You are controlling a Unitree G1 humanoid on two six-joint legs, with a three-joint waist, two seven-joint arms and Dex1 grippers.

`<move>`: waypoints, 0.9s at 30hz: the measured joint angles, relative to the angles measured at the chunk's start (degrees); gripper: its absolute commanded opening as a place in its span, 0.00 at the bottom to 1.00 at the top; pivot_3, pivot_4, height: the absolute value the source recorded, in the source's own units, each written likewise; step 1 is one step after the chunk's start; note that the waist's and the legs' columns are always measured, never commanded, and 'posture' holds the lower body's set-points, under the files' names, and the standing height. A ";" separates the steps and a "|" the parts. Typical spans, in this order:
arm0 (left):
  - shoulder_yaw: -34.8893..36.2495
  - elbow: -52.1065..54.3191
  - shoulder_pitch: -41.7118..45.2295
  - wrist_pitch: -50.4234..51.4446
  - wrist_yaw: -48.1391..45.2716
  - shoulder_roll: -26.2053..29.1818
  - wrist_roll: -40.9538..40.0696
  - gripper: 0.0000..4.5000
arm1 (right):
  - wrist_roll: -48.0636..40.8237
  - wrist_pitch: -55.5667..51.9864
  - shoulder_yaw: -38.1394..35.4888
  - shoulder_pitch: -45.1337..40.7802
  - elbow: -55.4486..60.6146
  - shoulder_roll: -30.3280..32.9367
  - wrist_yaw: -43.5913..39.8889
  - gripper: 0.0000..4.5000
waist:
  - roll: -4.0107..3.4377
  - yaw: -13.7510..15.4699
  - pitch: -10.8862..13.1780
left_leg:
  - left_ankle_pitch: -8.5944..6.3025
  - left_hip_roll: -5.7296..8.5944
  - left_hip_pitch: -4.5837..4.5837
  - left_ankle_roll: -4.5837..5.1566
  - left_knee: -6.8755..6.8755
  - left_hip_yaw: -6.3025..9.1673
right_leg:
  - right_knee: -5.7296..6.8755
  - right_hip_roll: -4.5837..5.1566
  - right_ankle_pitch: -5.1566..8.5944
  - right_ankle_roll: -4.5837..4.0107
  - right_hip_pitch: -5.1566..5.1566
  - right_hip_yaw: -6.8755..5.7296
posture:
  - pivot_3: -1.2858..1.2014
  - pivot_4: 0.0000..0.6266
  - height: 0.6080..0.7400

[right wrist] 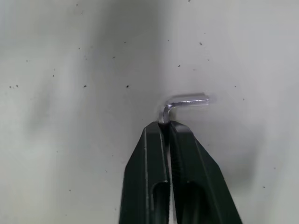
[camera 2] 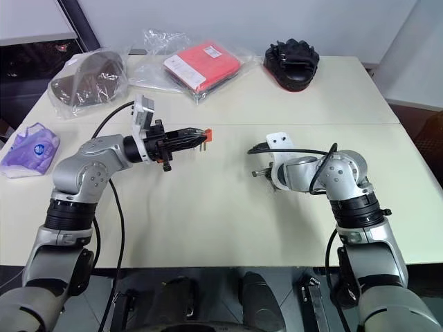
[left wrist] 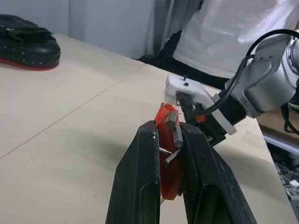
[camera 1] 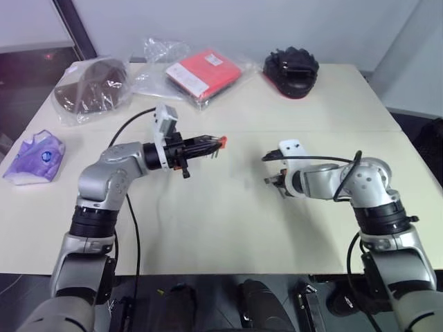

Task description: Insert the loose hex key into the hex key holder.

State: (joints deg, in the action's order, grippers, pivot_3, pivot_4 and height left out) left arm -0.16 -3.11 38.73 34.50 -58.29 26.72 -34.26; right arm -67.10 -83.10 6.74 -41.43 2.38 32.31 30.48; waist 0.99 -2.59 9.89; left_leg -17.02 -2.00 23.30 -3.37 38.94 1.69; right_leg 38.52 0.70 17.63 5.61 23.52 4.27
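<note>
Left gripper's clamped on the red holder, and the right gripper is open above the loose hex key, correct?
Not quite. The right gripper is shut on the loose hex key, as the right wrist view shows. The left gripper does clamp the red holder.

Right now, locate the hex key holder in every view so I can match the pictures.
Left eye view: hex key holder, clamped at the left gripper tip, centre-left.
Right eye view: same spot, holder.
Left wrist view: between the fingers, centre.
Right wrist view: not in it.
Shared landmark: black shoe.
</note>
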 measured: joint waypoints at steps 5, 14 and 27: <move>-0.02 -0.10 0.09 -0.01 -0.03 -0.02 0.01 0.02 | 7.28 -0.16 -0.47 1.62 3.77 -1.24 -5.24 0.01 | 0.00 0.01 0.00 | 0.00 0.00 0.00 0.00 0.00 0.01 | 0.00 0.00 0.00 0.00 0.01 0.00 | 0.52 0.24 1.00; -0.25 -1.34 0.70 -0.13 -0.19 -1.41 0.15 0.02 | 30.75 37.21 0.77 10.11 10.72 -4.91 -22.89 0.01 | -0.08 0.23 0.06 | 0.00 0.05 0.13 0.00 -0.03 -0.01 | -0.07 0.04 -0.03 0.06 0.12 0.00 | 0.52 0.24 1.00; -1.05 -8.56 7.38 -1.14 -0.06 -5.48 1.26 0.02 | 33.61 79.21 -7.23 6.24 7.40 -30.09 -42.93 0.01 | -0.11 0.21 0.06 | 0.02 0.09 0.04 -0.04 0.01 0.04 | 0.23 0.11 -0.05 0.09 0.14 -0.05 | 0.52 0.24 1.00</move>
State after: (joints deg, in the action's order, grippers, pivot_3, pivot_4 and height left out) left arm -1.20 -11.67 46.11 33.36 -58.35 21.24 -33.00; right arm -33.49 -3.89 -0.49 -35.19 9.78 2.23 -12.45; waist 0.89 -2.38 9.95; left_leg -17.00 -1.91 23.34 -3.41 38.95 1.73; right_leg 38.75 0.82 17.58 5.70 23.65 4.22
